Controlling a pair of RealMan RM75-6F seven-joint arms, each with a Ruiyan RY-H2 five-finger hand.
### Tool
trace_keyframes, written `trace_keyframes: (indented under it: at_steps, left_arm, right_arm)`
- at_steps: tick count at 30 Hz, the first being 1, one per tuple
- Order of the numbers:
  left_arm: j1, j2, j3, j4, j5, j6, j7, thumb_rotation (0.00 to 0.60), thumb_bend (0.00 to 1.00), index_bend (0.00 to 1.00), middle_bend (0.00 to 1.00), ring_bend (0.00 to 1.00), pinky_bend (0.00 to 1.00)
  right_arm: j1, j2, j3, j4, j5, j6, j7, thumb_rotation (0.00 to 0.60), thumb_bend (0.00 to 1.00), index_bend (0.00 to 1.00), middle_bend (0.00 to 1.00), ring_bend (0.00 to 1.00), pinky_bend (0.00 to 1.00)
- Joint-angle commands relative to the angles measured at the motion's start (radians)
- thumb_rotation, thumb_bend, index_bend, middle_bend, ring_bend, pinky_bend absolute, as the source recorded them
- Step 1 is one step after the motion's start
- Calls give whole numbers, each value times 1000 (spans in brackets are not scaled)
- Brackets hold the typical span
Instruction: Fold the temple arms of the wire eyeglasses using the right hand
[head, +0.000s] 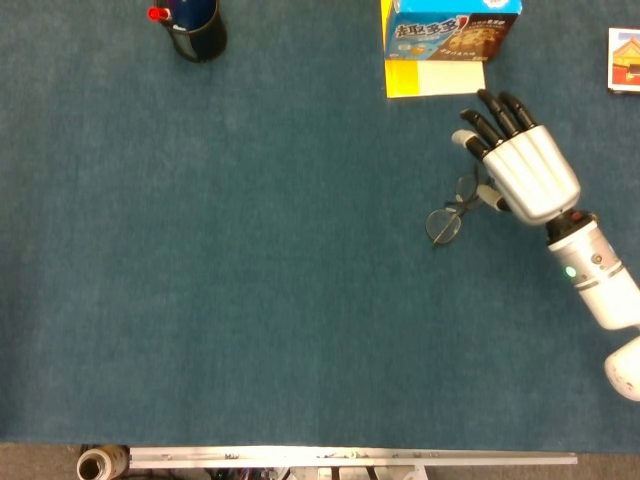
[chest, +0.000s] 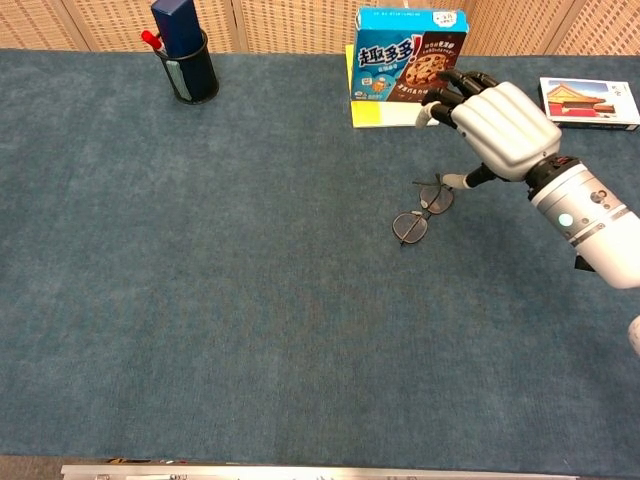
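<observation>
You've got a deep blue-teal table cloth (chest: 200, 300), thin dark wire eyeglasses (chest: 422, 212), and a white right hand (chest: 500, 125) with black fingers (chest: 455, 85). Far side: bright blue cookie box (chest: 408, 55) on yellow, black pen cup (chest: 190, 75) with a red cap.

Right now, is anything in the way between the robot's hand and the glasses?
No, nothing visible. The right hand is already right beside the wire eyeglasses, its thumb at the far lens. The cookie box stands farther back, out of the way.
</observation>
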Motion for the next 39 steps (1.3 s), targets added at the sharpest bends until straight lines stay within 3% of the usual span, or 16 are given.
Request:
trace_keyframes:
  at_steps: [1,19,39]
  left_arm:
    - [0,0,0,0,0,-1,0,600,101,211,203,231,485]
    - [2,3,0,-1,2,3,-7,600,101,211,211,231,485]
    - [0,4,2,-1,2,-3,-10,600,101,211,218,231,485]
  right_arm:
    - [-1,-4,-3,4,-3,-2,0,600,33,338,255,78,156]
    - [-9,-41,-23,48,-16,-21,13,600,33,338,255,78,156]
    - [2,-26,11,5,-8,-16,3,600,33,338,255,78,156]
